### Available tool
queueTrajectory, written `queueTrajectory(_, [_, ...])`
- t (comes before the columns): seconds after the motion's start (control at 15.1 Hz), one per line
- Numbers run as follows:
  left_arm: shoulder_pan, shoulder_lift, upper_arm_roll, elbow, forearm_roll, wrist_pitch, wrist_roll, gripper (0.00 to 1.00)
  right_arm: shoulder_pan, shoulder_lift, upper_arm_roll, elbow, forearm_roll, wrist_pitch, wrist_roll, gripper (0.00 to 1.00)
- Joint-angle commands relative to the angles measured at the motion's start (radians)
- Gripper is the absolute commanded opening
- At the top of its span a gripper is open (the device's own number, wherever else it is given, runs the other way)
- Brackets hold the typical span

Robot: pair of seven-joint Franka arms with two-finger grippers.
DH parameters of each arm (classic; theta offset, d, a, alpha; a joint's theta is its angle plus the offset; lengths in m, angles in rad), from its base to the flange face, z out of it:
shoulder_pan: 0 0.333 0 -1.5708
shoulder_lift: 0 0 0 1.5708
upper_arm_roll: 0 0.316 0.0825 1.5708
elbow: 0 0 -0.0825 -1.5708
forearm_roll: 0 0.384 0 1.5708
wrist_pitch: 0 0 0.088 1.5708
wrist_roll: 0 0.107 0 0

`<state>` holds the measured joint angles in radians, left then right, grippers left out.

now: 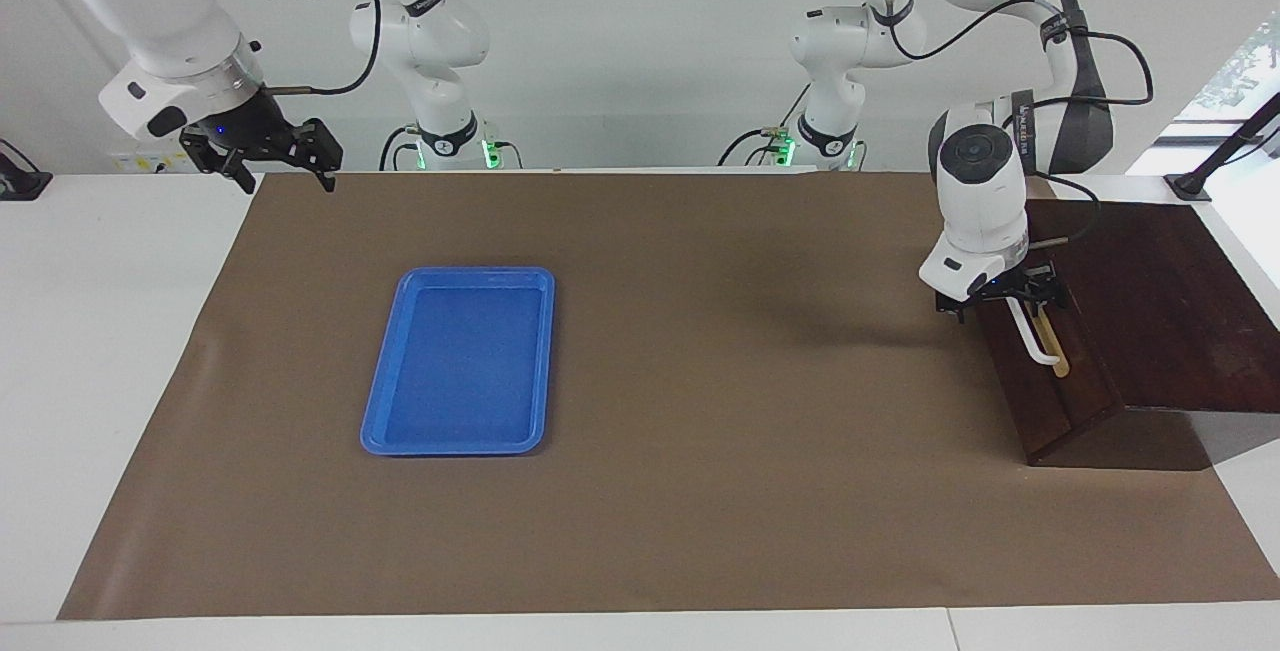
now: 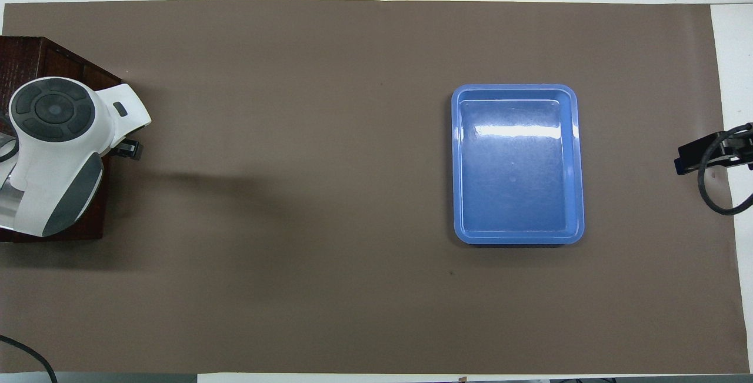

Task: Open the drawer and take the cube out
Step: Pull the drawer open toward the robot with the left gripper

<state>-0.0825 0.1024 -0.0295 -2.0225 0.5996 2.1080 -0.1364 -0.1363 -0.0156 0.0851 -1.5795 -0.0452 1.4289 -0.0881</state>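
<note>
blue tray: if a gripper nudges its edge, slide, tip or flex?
The blue tray lies flat and low on the brown mat, so tipping seems unlikely; it would probably slide. Its glossy surface suggests slippery plastic. The thin raised rim hints at a light, perhaps slightly flexible tray.

Left tool (image 1: 1022,299) lowered, wrist bent down; right tool (image 1: 280,163) raised, waiting.

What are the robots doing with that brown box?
The left gripper is down at the white handle of the drawer, which looks shut, at the left arm's end of the table. It seems ready to pull it open. No cube can be seen yet. The right gripper waits in the air over the mat's edge at the right arm's end. The blue tray lies on the mat with nothing in it.
</note>
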Motion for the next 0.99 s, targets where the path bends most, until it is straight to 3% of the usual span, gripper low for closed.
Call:
queueTrajectory(0.0, [0.013, 0.002, 0.003, -0.015, 0.028, 0.044, -0.022, 1.00, -0.009, -0.011, 0.012, -0.019, -0.002, 0.021, 0.008, 1.00])
queueTrajectory(0.93, [0.026, 0.023, 0.000, -0.053, 0.034, 0.090, -0.089, 1.00, -0.009, -0.011, 0.012, -0.017, -0.002, 0.021, 0.005, 1.00])
